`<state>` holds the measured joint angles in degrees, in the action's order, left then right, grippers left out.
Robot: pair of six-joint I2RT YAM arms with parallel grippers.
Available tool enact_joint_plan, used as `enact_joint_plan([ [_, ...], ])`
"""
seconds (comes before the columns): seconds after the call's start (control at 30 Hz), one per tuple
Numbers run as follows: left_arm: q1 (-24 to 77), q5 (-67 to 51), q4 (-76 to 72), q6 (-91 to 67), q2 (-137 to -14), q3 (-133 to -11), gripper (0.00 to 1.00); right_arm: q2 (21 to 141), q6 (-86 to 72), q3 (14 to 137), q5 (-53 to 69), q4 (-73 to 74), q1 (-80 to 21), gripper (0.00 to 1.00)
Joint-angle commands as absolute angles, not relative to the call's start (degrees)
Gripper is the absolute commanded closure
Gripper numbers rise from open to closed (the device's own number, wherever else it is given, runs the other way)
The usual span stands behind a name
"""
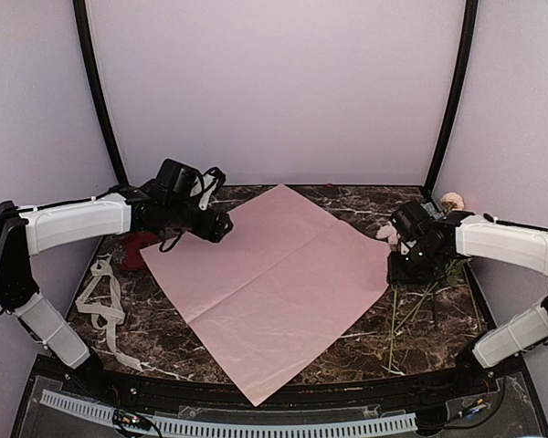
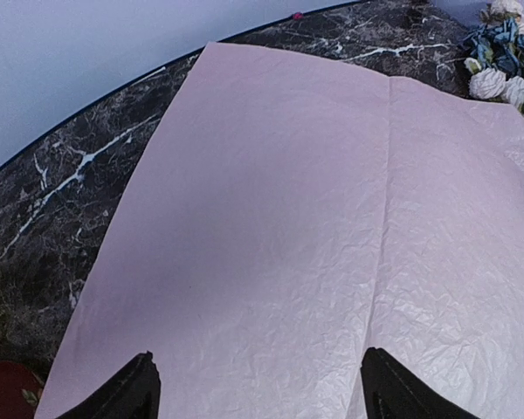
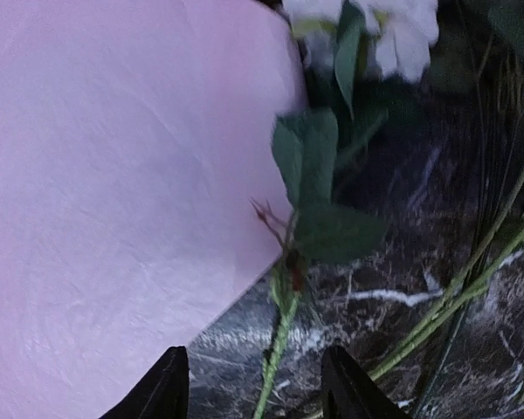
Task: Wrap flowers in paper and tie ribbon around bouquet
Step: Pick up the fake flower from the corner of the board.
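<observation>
– Fingers on the left gripper [image 2: 258,388]: how do they stand?
– Spread wide with nothing between them, poised over the paper [image 2: 314,218] by its far-left edge.
– And the right gripper [image 3: 258,388]?
– Parted as well. One thin green stem of the flowers [image 3: 282,336] runs through the gap and touches neither fingertip.
– Where does the paper lie?
– Flat, pink face up, in the middle of the dark marble table [image 1: 365,351]. The flowers lie along its right edge, blooms toward the back. The ribbon [image 1: 105,306] lies loosely heaped at the left, apart from the paper.
</observation>
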<state>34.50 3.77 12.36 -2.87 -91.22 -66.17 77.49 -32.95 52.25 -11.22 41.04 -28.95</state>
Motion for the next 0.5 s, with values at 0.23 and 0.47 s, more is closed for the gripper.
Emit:
enact_joint_plan([
  [0.23, 33.6, 1.0, 11.2, -0.2, -86.2, -62.5, 0.17, 81.3, -41.0, 41.6, -7.7, 36.1, -29.0, 0.57],
  [0.47, 33.6, 2.7, 12.3, 0.9, -85.4, -63.0, 0.17, 83.7, -41.9, 38.1, -9.0, 32.1, -28.6, 0.82],
])
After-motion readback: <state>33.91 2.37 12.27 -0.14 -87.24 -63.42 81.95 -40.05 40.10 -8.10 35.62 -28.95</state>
